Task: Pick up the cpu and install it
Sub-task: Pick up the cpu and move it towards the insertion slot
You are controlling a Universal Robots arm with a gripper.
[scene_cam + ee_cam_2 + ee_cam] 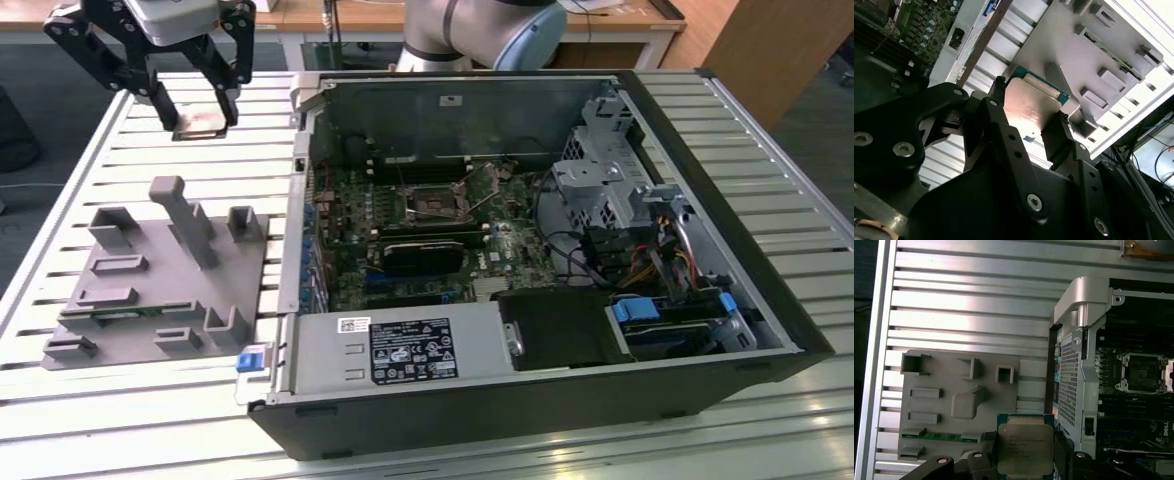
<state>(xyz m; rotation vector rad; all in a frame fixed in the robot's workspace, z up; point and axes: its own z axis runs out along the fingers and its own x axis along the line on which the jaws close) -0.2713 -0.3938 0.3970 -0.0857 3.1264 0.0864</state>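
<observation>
The hand (198, 120) is clamped on two opposite edges of the single cpu (1025, 449), held aloft in open room over the slatted surface (127, 165), apart from the one grey tray (147, 290) and the near wall of the one open computer case (534, 250).

The gripper (200, 122) is suspended at the exterior view's upper left, fingers (163, 108) pointing downward. Both fingers clamp opposite edges of the cpu (203, 127). The arm's grey joint (470, 35) sits at the top centre.
</observation>
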